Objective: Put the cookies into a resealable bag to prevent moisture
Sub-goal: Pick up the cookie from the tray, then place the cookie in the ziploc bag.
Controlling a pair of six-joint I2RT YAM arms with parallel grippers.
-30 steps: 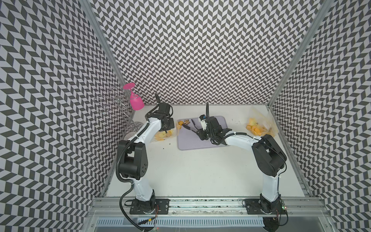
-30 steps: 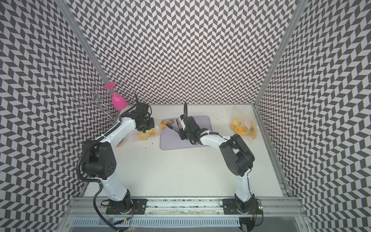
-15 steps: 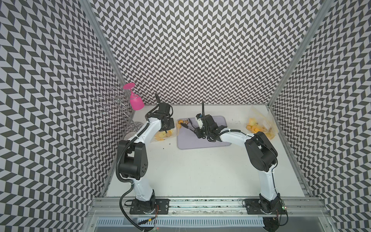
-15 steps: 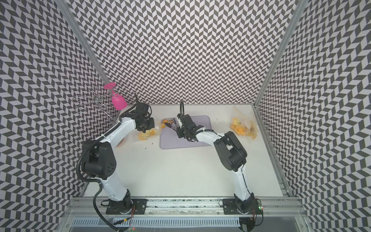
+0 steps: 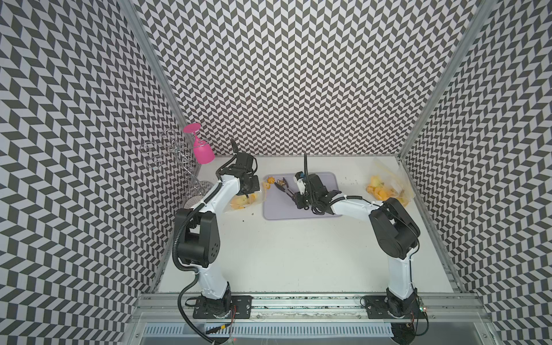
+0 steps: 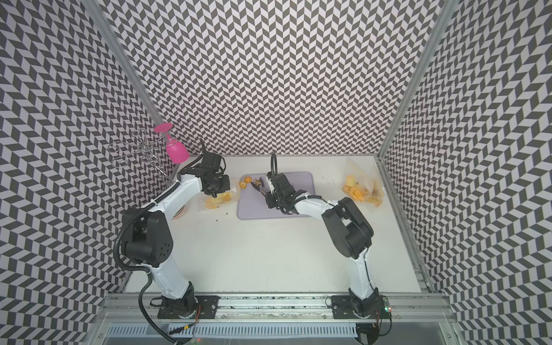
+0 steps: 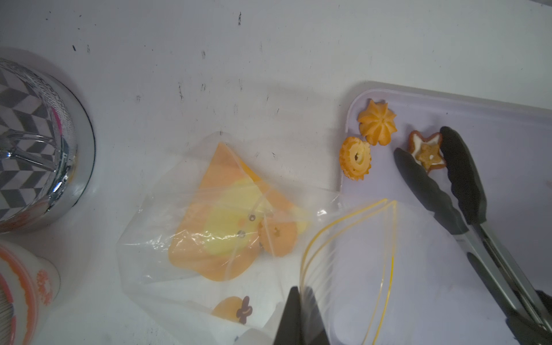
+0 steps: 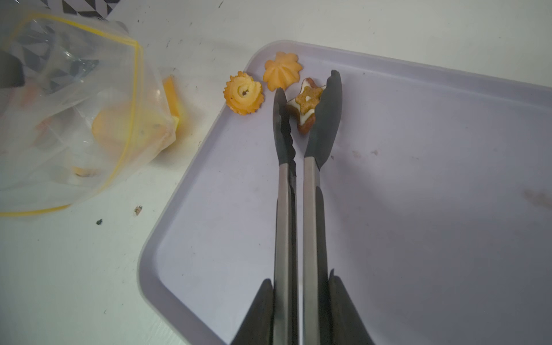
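- Lavender tray (image 8: 418, 209) lying mid-table.
- Clear bag (image 7: 167, 257) sitting beside tray w/ cookies (image 7: 277, 236) inside; L gripper (image 7: 301, 298) clamping its zip rim.
- Tongs (image 8: 310, 185) being gripped by R gripper (image 8: 301, 283), tips flanking star cookie (image 8: 307, 101) in tray corner.
- Flower cookie (image 8: 282, 74), swirl cookie (image 8: 244, 93) lying nearby at tray edge.

In both top views the table (image 5: 298, 254) in the lower middle of the frame is lying free. At the upper left the wire rack (image 5: 158, 149) with the pink glass (image 5: 202, 150) is blocking the corner. The bag (image 5: 242, 200), the tray (image 5: 274, 209) and the tongs (image 5: 283, 189) are crowding the centre; a second bag (image 5: 385, 186) is filling the upper right.
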